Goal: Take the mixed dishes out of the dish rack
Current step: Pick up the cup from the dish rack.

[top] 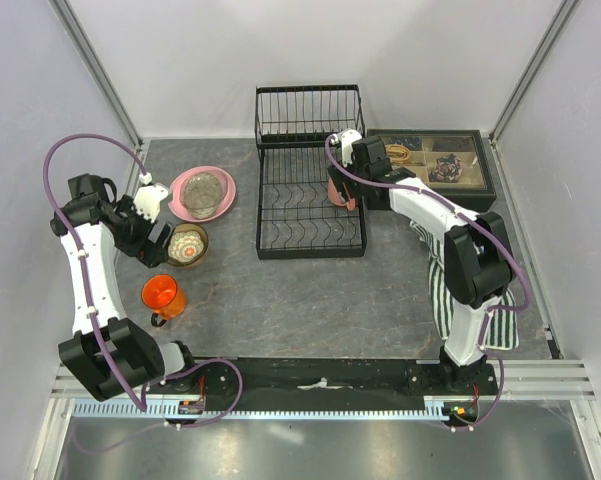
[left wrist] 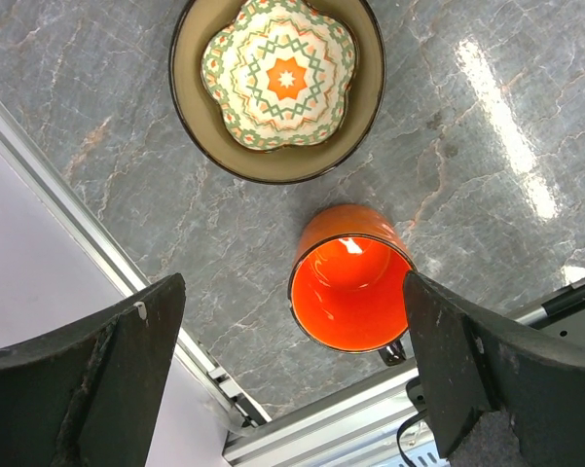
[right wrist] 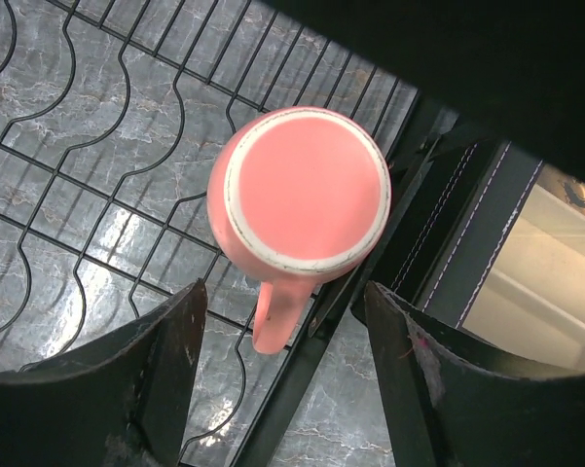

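Observation:
The black wire dish rack (top: 310, 235) stands mid-table. A pink mug (top: 344, 190) sits upside down in its flat basket at the right edge, with the handle pointing near. It fills the right wrist view (right wrist: 305, 190) above the rack wires (right wrist: 78, 146). My right gripper (top: 340, 175) (right wrist: 284, 292) hangs open just above it, not touching. My left gripper (top: 158, 262) (left wrist: 292, 282) is open and empty above the orange mug (top: 163, 296) (left wrist: 350, 292), which is upright on the table. The brown patterned bowl (top: 187, 244) (left wrist: 277, 83) and the pink plate (top: 180, 200) bearing a grey speckled dish (top: 205, 188) lie on the left.
A dark compartmented tray of trinkets (top: 440, 165) sits right of the rack, touching its corner. A striped cloth (top: 460, 290) lies under the right arm. The table's metal edge rail (left wrist: 302, 433) runs just near the orange mug.

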Motion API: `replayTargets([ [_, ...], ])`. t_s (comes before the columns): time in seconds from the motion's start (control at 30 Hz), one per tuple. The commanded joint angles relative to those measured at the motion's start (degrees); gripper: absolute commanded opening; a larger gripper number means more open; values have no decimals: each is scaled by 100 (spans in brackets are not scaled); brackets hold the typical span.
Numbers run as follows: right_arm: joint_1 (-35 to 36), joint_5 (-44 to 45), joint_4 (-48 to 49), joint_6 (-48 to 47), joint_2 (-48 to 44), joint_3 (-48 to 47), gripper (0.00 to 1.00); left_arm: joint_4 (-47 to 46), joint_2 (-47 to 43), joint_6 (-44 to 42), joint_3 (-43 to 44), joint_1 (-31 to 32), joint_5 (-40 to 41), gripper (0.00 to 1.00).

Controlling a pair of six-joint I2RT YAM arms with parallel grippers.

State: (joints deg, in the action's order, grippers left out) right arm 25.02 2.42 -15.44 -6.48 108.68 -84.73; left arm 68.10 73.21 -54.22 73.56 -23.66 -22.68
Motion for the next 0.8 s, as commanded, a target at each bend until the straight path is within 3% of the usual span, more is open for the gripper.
replayTargets([
  [0.0, 30, -22, -187, -11, 232, -44, 73, 125, -79, 43, 159, -7, -132, 99],
  [0.77, 135, -154, 41, -20, -295, 554, 71, 72, -70, 60, -96, -7, -176, 99],
])
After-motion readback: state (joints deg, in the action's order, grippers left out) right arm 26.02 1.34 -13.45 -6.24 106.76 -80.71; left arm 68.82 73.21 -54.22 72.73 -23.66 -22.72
